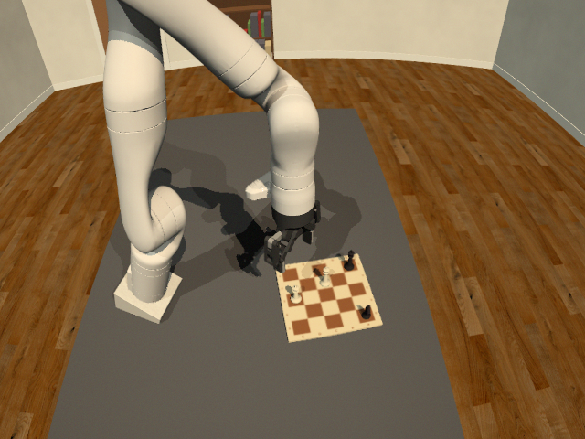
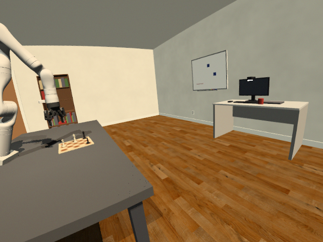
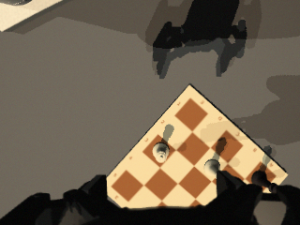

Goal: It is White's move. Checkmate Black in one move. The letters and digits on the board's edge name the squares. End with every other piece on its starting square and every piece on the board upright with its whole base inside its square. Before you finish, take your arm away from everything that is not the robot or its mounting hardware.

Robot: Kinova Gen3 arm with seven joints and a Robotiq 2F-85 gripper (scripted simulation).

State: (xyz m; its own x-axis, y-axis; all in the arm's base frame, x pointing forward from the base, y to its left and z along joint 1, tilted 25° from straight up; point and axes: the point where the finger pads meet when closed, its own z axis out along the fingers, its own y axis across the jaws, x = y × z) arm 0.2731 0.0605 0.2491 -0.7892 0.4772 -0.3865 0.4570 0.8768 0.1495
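Hovering spread and holding nothing above the chessboard's far-left corner.

Top view: gripper hanging wide open just off the chessboard, white queen standing near its left edge, white king further in, black king at the far corner, black pawn by the right edge. Exterior view: hanging above the grey desk, apart from every piece. Wrist view: looking straight down at the board, pieces standing upright.

A white desk carries a monitor and red mug; a whiteboard hangs nearby.
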